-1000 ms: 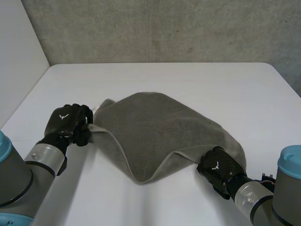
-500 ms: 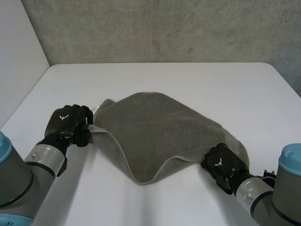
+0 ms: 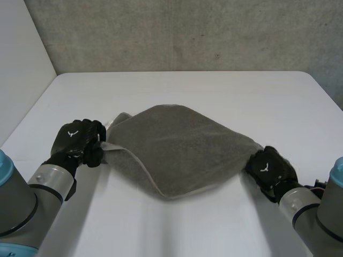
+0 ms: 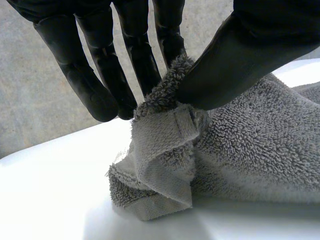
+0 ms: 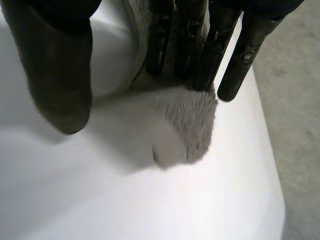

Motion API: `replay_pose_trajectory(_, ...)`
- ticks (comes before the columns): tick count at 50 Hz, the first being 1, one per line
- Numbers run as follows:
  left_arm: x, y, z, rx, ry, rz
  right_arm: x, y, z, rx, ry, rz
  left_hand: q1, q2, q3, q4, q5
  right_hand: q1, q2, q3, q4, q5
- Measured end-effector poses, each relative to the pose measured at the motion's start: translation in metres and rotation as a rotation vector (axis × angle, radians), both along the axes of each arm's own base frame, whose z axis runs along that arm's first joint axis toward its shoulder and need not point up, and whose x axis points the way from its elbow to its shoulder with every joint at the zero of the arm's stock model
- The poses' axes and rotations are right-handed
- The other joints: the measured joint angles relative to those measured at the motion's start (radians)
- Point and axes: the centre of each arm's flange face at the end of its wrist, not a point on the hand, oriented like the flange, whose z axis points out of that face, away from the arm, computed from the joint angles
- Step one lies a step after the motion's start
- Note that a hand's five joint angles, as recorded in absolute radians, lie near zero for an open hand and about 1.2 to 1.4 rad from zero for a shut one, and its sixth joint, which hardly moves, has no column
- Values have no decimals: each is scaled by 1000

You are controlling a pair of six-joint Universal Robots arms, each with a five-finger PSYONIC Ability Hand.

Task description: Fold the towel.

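The grey towel (image 3: 179, 150) lies in the middle of the white desk (image 3: 187, 88). It is drawn out in a broad lens shape between the two hands, and its near edge at 6 o'clock curls up slightly off the surface.

The left hand (image 3: 77, 140) is at the towel's 9 o'clock corner. In its wrist view, the thumb (image 4: 235, 65) presses a bunched tuft of terry against the fingers (image 4: 145, 60). That is a firm pinch, and a small doubled flap of hem hangs below it.

The right hand (image 3: 269, 167) is at the corner near 4 o'clock. In its own wrist view, the fingers (image 5: 205, 50) are straight and close together, lying on the rounded end of the cloth (image 5: 192, 120). The thumb (image 5: 55, 65) stands apart over bare desk and does not touch the cloth, so this hand appears to sweep its corner toward the back right without pinching it.

This looks like the set-up step, with the towel still slack along its near side and no clean fold laid yet. The next move probably needs the right thumb to close on its corner. Both corners would then rise together and travel toward 12 o'clock to meet the far edge. If the two hands rise unevenly, or the right hand's hold is loose, the layers could skew.
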Motion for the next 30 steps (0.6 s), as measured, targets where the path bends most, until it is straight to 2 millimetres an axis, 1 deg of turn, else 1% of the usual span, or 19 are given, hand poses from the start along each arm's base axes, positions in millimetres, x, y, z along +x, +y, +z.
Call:
replay_pose_trajectory(3,0,0,0,0,0,0,-4,-8,3,-35,-9,-28,0,0,0,0,0,-65,-79,-77,-77,-81)
replay_pose_trajectory(9,0,0,0,1,0,0,-11,-22,8,-94,-30,-70,0,0,0,0,0,-73,-89,-84,-87,-92)
replay_pose_trajectory(19,0,0,0,1,0,0,-18,-33,13,-127,-46,-98,0,0,0,0,0,-73,-89,-84,-87,-91)
replay_pose_trajectory(26,0,0,0,1,0,-1,-20,-39,15,-160,-66,-93,0,0,0,0,0,-64,-84,-73,-74,-39)
replay_pose_trajectory(30,0,0,0,1,0,-2,-23,-46,18,-209,-90,-97,0,0,0,0,0,-3,-30,7,-7,32)
